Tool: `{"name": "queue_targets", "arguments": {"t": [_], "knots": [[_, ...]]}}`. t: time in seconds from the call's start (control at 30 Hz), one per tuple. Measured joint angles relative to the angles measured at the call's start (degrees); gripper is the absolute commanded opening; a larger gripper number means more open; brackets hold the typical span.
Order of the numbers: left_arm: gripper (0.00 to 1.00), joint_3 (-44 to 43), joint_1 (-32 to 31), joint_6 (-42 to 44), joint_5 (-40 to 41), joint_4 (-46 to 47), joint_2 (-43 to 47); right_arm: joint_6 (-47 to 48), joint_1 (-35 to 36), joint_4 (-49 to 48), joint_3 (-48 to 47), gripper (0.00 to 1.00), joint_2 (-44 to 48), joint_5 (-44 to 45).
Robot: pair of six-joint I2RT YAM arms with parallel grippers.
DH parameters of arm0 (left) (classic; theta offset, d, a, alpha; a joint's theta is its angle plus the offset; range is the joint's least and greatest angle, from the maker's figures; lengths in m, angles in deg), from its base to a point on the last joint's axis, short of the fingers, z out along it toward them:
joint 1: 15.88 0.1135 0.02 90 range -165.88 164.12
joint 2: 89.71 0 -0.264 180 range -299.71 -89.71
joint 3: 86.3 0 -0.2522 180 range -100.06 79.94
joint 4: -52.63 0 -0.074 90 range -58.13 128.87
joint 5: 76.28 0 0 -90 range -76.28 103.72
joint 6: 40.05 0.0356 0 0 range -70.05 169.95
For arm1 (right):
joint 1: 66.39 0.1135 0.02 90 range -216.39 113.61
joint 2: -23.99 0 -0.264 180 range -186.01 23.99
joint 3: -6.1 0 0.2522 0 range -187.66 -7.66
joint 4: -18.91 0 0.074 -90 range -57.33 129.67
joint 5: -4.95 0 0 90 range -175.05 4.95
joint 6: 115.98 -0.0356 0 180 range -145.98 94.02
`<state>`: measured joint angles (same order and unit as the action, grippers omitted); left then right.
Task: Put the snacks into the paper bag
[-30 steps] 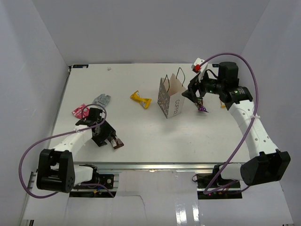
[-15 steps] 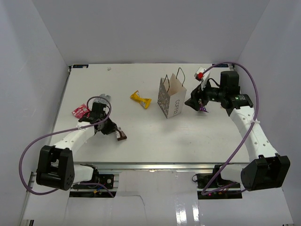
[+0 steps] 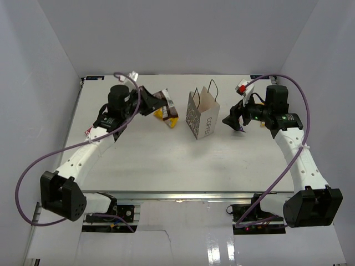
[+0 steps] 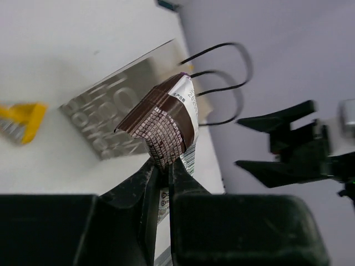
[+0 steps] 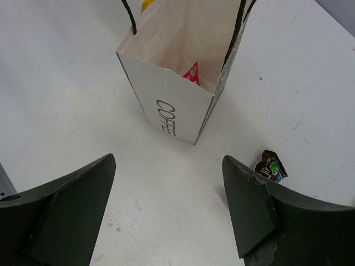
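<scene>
- Left gripper (image 4: 163,166): jaws pinched shut on brown snack (image 4: 166,124), held aloft left of paper bag (image 3: 202,116), presumably to clear its rim;
- Right gripper (image 5: 169,163): jaws wide, empty, right of the bag near purple snack (image 5: 270,168), likely next pick.

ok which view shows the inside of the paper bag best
Right wrist: it looks down into the open paper bag, where a red packet lies inside. Top external shows the bag small, its inside hard to make out. Left wrist shows only a side and the handles, partly behind the brown snack in the left tool.
</scene>
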<state>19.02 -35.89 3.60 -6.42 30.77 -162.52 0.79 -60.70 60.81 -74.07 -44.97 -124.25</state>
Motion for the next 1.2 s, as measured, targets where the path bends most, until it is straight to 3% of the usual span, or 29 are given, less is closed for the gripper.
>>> {"name": "queue_targets", "arguments": {"t": [0.23,0.6,0.9,1.2], "knots": [[0.16,-22.71,-9.51,0.26,-0.85,7.37,-14.14,-0.90,-1.75,0.02,0.76,0.83,0.72,0.02],[0.18,-38.66,-14.86,11.82,2.38,12.87,-28.41,-1.09,-2.32,0.04,2.58,0.83,1.75,0.02],[0.18,-41.42,-15.02,21.79,3.21,13.68,-34.77,-1.09,-2.34,0.04,2.58,0.83,1.77,0.04],[0.19,-37.46,-15.06,26.18,2.97,14.16,-34.71,-1.07,-2.38,0.04,2.58,0.83,1.75,0.17]]}}
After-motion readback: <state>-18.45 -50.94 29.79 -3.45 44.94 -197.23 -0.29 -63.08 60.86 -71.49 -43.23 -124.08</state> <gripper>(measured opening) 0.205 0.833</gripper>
